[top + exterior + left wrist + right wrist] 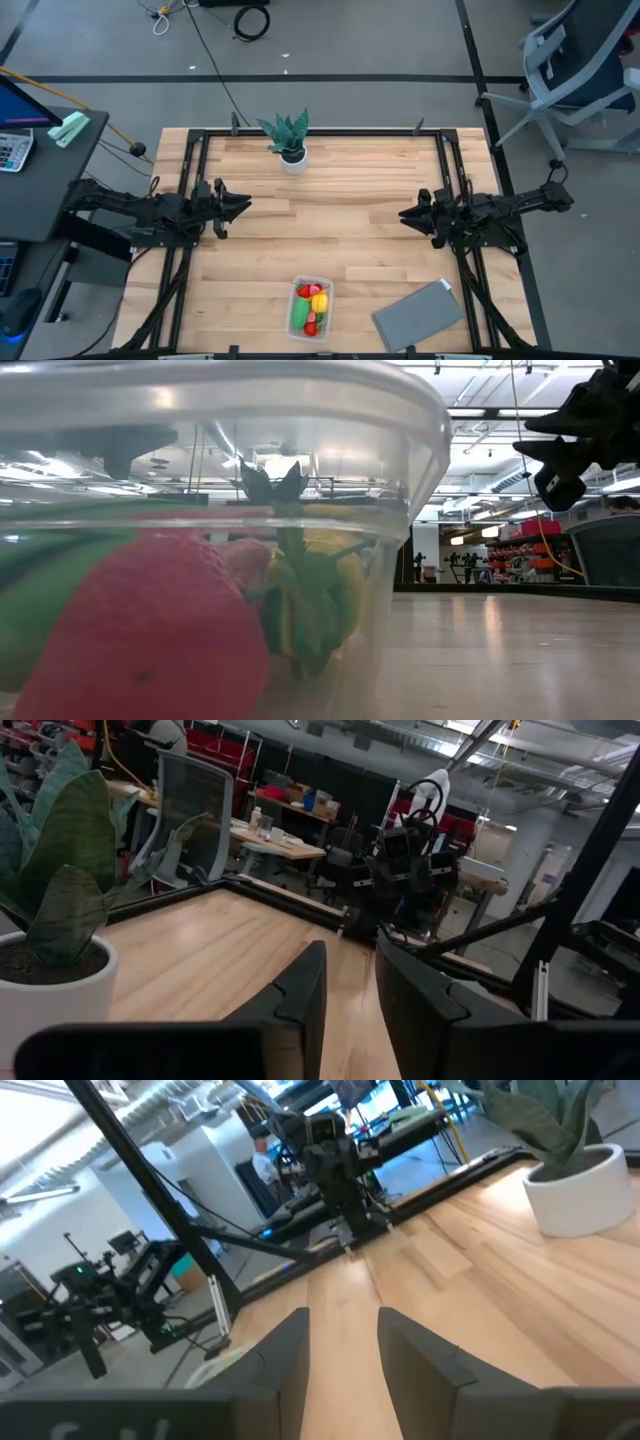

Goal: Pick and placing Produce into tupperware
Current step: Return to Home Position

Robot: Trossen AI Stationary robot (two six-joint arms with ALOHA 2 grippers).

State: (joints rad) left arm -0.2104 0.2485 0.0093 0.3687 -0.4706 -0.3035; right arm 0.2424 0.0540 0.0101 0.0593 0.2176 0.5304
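The clear tupperware [310, 306] sits near the table's near edge, a little left of centre. The produce [312, 307], red, green and yellow toy pieces, lies inside it; the low view shows it close up through the box's clear wall [150, 630]. My left gripper [244, 205] hovers open over the table's left side, pointing right. My right gripper [404, 215] hovers open over the right side, pointing left. Both are far from the box. In the wrist views each gripper's fingers [350, 990] [345, 1355] stand apart with nothing between them.
A spiky green plant in a white pot [290, 145] stands near the far edge, centre. A flat grey sheet [418, 315] lies at the near right corner. Bare wood [330, 220] lies between the two grippers. A black frame runs along the table's sides.
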